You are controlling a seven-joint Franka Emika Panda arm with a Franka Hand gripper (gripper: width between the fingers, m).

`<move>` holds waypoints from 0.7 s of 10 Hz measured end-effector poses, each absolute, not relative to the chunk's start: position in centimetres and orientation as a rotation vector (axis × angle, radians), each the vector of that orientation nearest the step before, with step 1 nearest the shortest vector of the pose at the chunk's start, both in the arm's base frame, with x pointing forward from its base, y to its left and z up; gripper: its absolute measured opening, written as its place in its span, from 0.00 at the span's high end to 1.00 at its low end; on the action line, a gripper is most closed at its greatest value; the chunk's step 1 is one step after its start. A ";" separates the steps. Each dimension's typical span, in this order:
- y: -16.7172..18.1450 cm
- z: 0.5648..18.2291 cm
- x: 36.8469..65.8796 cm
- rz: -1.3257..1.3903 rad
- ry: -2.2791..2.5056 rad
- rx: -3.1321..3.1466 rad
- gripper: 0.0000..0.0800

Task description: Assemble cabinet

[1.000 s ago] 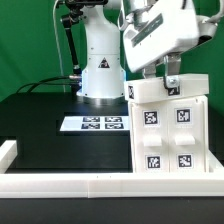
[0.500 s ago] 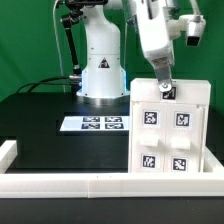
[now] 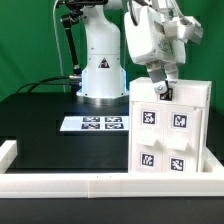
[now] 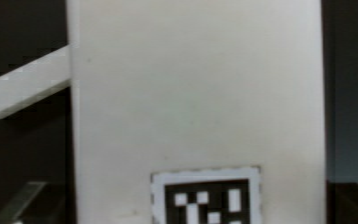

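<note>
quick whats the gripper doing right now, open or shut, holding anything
Gripper: at the top edge of the cabinet; it is not shut, but whether it is just open or gripping cannot be told.

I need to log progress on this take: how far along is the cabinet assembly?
Looks done: the cabinet stands upright as one closed white box on the exterior view's right, tags facing the camera, no loose parts visible. In hand: the gripper is at its top edge; whether it grips is unclear. Left: cannot tell; perhaps only final seating. The marker board lies apart.
</note>
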State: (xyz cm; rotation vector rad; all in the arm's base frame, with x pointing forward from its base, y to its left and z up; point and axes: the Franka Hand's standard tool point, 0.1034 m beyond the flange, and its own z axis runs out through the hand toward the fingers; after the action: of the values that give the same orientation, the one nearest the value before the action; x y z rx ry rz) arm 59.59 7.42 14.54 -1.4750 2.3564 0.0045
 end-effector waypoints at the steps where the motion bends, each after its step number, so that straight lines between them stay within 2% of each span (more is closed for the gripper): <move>1: 7.4 14.7 59.6 0.002 2.352 -1.477 0.05; 3: 7.6 16.3 59.7 0.003 2.334 -1.458 0.01; 7: 9.1 20.0 60.0 0.011 2.280 -1.442 0.00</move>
State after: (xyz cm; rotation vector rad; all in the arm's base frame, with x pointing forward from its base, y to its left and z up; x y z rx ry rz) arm 60.01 9.11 20.03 -1.4421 2.2804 0.0110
